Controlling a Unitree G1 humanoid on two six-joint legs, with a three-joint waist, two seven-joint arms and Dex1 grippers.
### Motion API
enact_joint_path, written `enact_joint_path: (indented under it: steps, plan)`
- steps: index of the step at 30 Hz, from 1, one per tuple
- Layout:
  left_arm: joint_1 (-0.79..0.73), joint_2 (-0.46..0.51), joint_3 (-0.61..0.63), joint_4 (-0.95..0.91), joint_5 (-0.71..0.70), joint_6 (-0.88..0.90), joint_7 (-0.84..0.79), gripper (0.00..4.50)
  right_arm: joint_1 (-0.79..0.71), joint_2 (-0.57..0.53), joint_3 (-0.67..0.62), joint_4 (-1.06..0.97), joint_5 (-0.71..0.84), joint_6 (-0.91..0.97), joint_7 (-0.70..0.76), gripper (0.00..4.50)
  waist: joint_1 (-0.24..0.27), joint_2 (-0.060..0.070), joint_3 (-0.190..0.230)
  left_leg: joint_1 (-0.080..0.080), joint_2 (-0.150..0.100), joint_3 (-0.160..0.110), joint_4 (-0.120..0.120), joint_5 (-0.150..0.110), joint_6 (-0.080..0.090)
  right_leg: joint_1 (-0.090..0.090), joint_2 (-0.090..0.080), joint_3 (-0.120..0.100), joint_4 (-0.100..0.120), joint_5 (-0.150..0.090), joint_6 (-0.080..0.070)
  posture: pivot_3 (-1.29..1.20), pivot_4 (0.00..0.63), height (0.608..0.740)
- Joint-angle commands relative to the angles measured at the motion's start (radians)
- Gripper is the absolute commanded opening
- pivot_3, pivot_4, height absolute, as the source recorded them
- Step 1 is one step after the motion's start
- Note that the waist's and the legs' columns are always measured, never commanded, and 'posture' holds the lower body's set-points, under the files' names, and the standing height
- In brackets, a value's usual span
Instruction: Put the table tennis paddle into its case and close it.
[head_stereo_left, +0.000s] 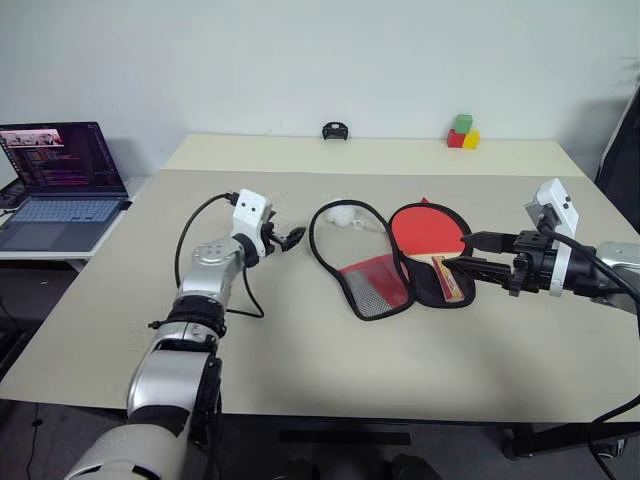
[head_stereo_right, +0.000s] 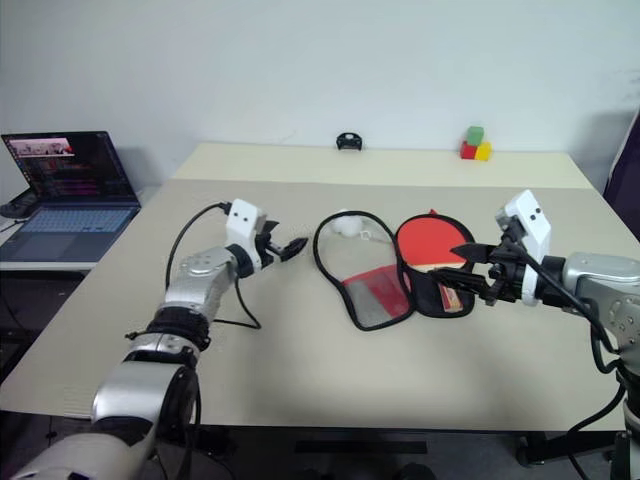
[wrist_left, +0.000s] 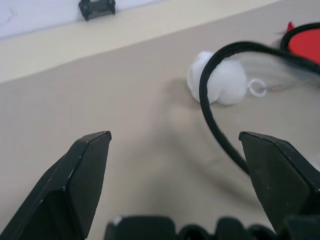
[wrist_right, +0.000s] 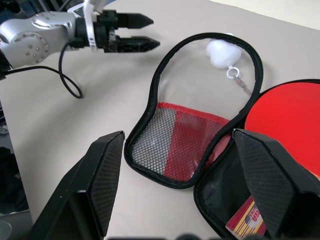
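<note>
**Moving my left gripper toward the open case**

Spanning most of my head view is the beige table (head_stereo_left: 330, 340). On a lower side surface past its left edge I see an open laptop (head_stereo_left: 62, 185).

Lying near the table's centre is the case (head_stereo_left: 372, 262), unzipped and spread flat in two halves. Its black-rimmed flap (wrist_right: 192, 112), with mesh and a red patch, lies on the left. The dark half lies on the right.

The table tennis paddle (head_stereo_left: 428, 235) rests on that right half, red face up, handle pointing toward me. Its head lies within the case's far edge.

My left gripper (head_stereo_left: 288, 239) hangs just left of the case, pointing at the flap's rim. Its fingers stand wide apart and hold nothing; the rim runs just beside one fingertip (wrist_left: 260, 145) in the left wrist view.

My right gripper (head_stereo_left: 468, 252) sits at the right side of the case, near the paddle handle, spread wide and empty.

A small white ball (head_stereo_left: 343, 215) lies inside the flap's far curve, tied on a thin cord.

At the table's far edge I note stacked coloured blocks (head_stereo_left: 462, 132) and a small black object (head_stereo_left: 335, 131).
</note>
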Motion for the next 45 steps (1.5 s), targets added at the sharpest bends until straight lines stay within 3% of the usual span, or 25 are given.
enact_joint_path:
  steps: [1, 9, 17, 27, 32, 45]
  plan:
    - [-0.061, -0.016, -0.009, 0.074, 0.042, -0.034, 0.051, 4.50, -0.010, -0.005, -0.013, -0.028, 0.024, -0.023, -0.008, 3.78, 0.000, 0.000, 0.000, 0.000, 0.000, 0.000, 0.000, 0.000, 0.000, 0.000, 0.000, 0.000, 0.000, 0.000, 0.000, 0.00, 0.150, 0.740]
    - [-0.104, -0.076, -0.004, 0.163, 0.078, -0.040, 0.075, 4.50, 0.008, -0.003, -0.022, -0.040, 0.043, -0.027, -0.031, 3.78, 0.000, 0.000, 0.000, 0.000, 0.000, 0.000, 0.000, 0.000, 0.000, 0.000, 0.000, 0.000, 0.000, 0.000, 0.000, 0.00, 0.150, 0.740]
    - [-0.066, -0.112, 0.009, 0.096, 0.014, 0.043, -0.283, 4.50, 0.020, -0.009, -0.034, -0.049, 0.064, -0.034, -0.049, 3.78, -0.003, 0.000, 0.000, 0.000, 0.000, 0.000, 0.000, 0.000, 0.000, 0.000, 0.000, 0.000, 0.000, 0.000, 0.000, 0.00, 0.150, 0.740]
    - [-0.035, -0.044, 0.072, 0.049, -0.046, 0.109, -0.361, 4.50, 0.040, -0.009, -0.049, -0.057, 0.097, -0.041, -0.067, 3.78, -0.001, 0.000, 0.000, 0.000, 0.000, 0.000, 0.001, 0.000, 0.000, 0.000, 0.000, 0.000, 0.001, 0.000, 0.000, 0.00, 0.150, 0.740]
    - [0.033, -0.102, 0.043, -0.192, -0.153, 0.292, -0.573, 4.50, 0.022, -0.025, -0.049, -0.049, 0.110, -0.048, -0.052, 3.78, 0.005, 0.000, 0.000, -0.001, -0.001, -0.001, 0.001, 0.000, 0.000, 0.000, 0.000, 0.000, 0.000, 0.000, 0.000, 0.00, 0.150, 0.740]
    - [-0.001, -0.214, 0.022, -0.258, -0.198, 0.349, -0.597, 4.50, 0.045, -0.062, -0.105, -0.069, 0.160, -0.045, -0.067, 3.78, 0.017, 0.000, 0.000, -0.001, 0.000, -0.001, 0.003, 0.000, 0.000, 0.001, 0.000, 0.000, 0.001, 0.000, 0.000, 0.00, 0.150, 0.740]
